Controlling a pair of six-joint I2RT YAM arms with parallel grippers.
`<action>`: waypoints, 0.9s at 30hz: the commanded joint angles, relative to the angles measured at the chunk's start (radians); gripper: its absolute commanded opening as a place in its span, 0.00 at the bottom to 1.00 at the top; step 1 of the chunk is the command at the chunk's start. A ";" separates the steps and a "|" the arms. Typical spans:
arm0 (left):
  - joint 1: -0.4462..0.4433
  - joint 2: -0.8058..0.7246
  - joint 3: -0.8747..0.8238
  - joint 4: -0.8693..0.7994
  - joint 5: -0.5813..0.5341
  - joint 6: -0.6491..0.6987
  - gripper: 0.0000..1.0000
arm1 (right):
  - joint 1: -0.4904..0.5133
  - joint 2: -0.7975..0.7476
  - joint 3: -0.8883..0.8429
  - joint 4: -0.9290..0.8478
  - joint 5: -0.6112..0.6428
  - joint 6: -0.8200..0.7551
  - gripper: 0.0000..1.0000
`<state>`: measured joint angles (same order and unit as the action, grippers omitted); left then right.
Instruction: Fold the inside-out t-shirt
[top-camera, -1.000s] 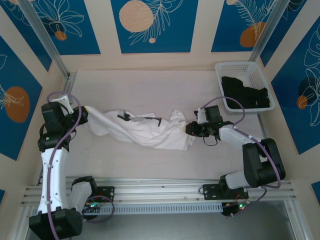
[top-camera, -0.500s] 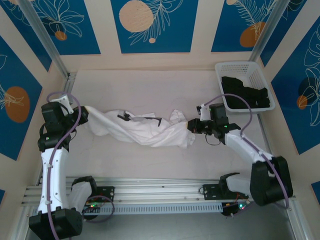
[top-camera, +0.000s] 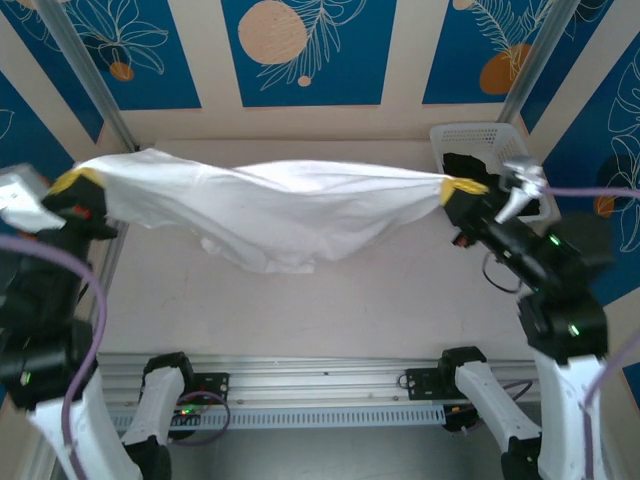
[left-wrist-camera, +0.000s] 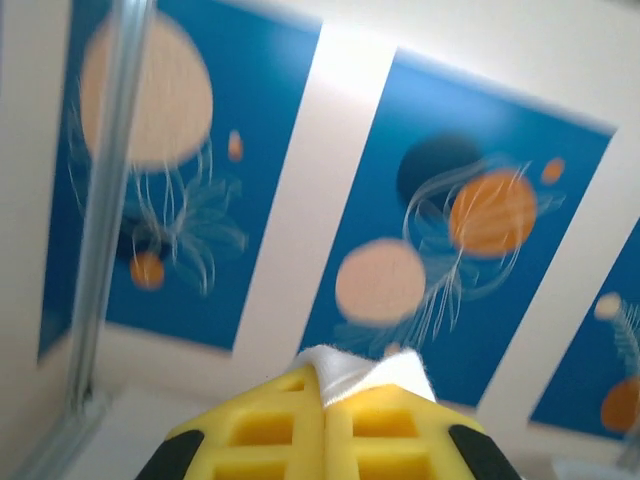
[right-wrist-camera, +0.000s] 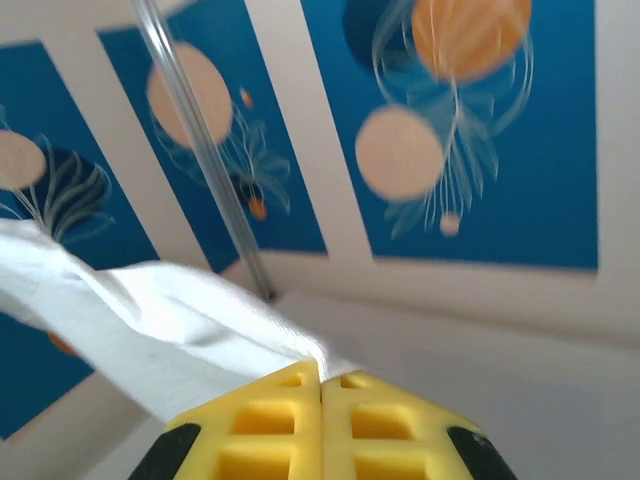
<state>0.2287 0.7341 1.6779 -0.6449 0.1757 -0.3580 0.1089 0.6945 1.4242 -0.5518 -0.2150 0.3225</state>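
Pale beige table (top-camera: 400, 300), flat and matte; a white slotted plastic basket (top-camera: 482, 133) stands on it just beyond the right gripper (top-camera: 462, 187), in the far corner; a black garment (top-camera: 458, 163) lies inside the basket.

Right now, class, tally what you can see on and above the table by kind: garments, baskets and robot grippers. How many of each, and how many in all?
Garments: 2, the white t-shirt and the black garment
Baskets: 1, the white plastic basket
Grippers: 2, the left gripper and the right gripper, each shut on the white t-shirt
Total: 5
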 joint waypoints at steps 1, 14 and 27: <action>0.011 0.108 0.107 -0.066 -0.058 0.044 0.00 | -0.003 0.036 0.073 -0.123 0.093 -0.068 0.00; -0.001 0.659 0.158 0.165 -0.030 -0.035 0.00 | -0.008 0.519 0.123 0.211 0.151 -0.107 0.00; 0.001 0.447 0.273 0.260 0.014 -0.031 0.00 | -0.008 0.403 0.237 0.172 0.161 -0.138 0.00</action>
<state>0.2268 1.2762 1.9476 -0.4816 0.2001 -0.3908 0.1074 1.2034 1.6436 -0.4137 -0.0742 0.2115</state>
